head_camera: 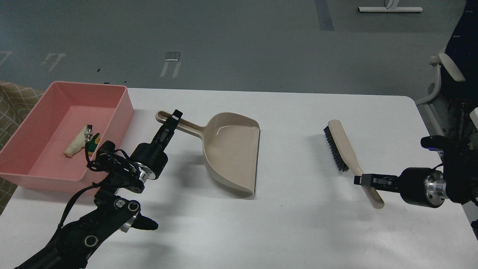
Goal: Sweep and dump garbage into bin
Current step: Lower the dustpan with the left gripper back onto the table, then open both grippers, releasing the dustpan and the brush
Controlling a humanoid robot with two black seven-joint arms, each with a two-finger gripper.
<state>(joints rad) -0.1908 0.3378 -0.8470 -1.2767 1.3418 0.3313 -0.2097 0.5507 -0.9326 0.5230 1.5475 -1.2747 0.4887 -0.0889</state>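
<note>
The salmon-pink bin (123, 108) stands at the table's left edge. Inside it lie the cream bread-like strip (74, 144) and the yellow-green chunk (96, 139), side by side, the chunk partly hidden by my arm's cable plug. My left gripper (172, 118) is shut on the handle of the beige dustpan (231, 151), which rests on the table just right of the bin. My right gripper (361, 180) is shut on the handle of the beige black-bristled brush (341, 145), which is over the table's right part.
The white table (283, 224) ends at the right near an office chair (446, 71). My left arm's elbow (112, 220) lies low over the front left of the table. A patterned cloth (15, 101) shows beyond the bin.
</note>
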